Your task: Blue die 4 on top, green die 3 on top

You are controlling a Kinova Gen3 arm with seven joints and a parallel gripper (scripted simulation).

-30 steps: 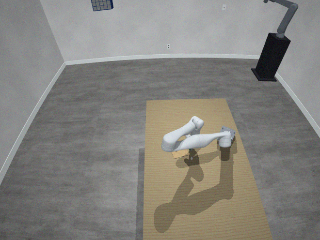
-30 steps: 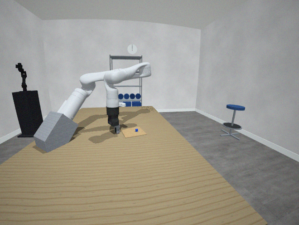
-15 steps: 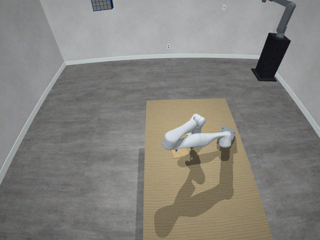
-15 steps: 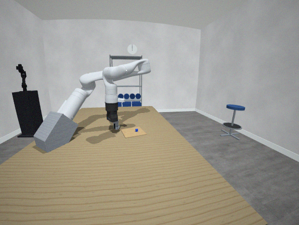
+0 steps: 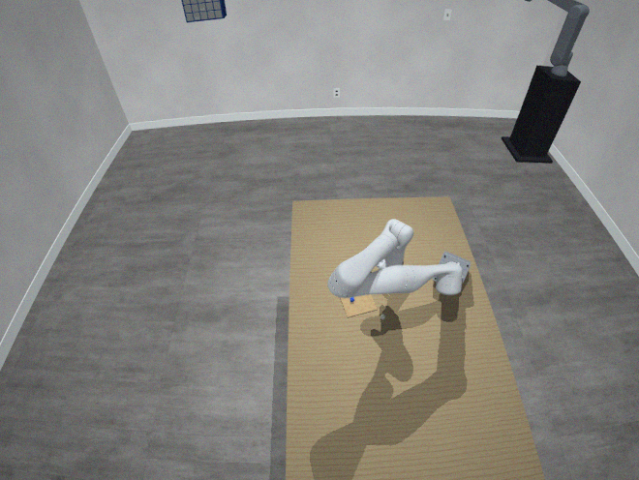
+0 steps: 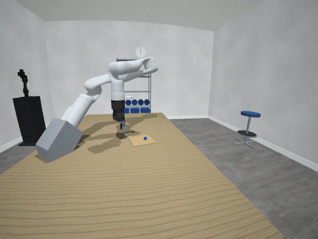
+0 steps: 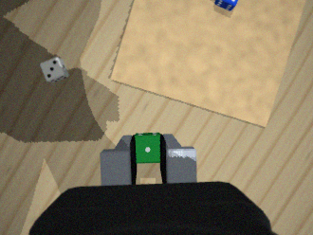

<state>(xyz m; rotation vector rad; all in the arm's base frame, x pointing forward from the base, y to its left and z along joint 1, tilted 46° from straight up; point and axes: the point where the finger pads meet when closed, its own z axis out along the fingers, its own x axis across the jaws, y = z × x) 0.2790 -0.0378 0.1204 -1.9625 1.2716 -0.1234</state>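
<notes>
Green die pinched in the partly open claw; one blue die, one white die, one mat.

Beyond the claw, a grey metal shelf rack stands against pale grey plaster walls. Below it lies a long light-brown wood-grained table

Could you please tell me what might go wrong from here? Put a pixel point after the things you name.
The green die point(image 7: 147, 149) is clamped in the gripper point(image 6: 123, 129) point(image 7: 148, 152) above the table, so it could slip and tumble to a random face. The blue die point(image 5: 351, 299) point(image 6: 145, 138) point(image 7: 226, 5) already sits on the mat point(image 5: 359, 306) point(image 6: 137, 141) point(image 7: 190, 66), so a careless placement might knock it or land on it.
</notes>
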